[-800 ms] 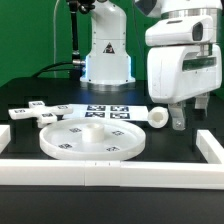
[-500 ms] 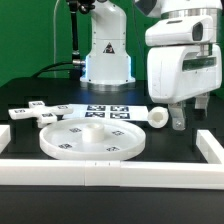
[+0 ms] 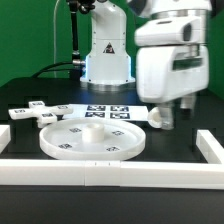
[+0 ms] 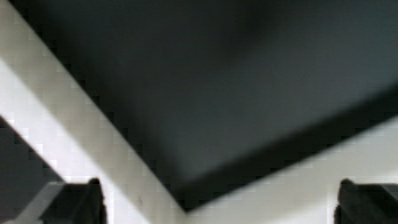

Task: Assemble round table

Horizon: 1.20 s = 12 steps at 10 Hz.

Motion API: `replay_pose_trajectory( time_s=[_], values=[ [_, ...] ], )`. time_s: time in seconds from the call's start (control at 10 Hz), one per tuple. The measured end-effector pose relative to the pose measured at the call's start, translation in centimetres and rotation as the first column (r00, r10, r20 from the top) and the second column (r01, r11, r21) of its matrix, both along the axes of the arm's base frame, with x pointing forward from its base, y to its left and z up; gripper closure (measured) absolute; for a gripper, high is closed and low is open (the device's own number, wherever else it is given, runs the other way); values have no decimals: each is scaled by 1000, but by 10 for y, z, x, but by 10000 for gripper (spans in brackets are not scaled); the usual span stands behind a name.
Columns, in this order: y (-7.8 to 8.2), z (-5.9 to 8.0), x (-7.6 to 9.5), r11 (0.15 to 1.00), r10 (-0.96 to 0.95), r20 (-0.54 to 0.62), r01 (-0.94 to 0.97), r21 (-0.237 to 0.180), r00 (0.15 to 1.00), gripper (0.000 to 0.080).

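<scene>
Exterior view, leg cyl. (image 3: 155, 119) just beside claw (image 3: 172, 114), on exterior view's left of it, claw fingers wide apart.

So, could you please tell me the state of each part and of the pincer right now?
Pincer: open, empty.
Disc: lying flat, rim up.
Leg: loose, on its side, partly hidden behind the pincer.
Foot: loose, lying flat.
</scene>
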State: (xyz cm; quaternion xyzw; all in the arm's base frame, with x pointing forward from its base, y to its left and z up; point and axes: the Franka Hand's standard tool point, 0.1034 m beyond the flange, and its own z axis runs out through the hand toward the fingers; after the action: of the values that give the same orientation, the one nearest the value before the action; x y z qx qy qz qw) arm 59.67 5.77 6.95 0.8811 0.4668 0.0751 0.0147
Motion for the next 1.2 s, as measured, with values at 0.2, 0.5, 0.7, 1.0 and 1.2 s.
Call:
replay_pose_trajectory(
  time_s=[0.2, 0.5, 0.7, 1.0, 1.2],
  values=[
    [-44, 2, -16, 998, 64, -9, -64, -27, 998, 150],
    [-74, 0, -19, 998, 60, -24, -61, -33, 998, 150],
    [-74, -1, -20, 997, 62, -26, -63, -33, 998, 150],
    [-88, -12, -42, 998, 48, -41, -49, -41, 998, 150],
    [-102, -18, -57, 997, 55, -66, -58, -48, 996, 150]
  ],
)
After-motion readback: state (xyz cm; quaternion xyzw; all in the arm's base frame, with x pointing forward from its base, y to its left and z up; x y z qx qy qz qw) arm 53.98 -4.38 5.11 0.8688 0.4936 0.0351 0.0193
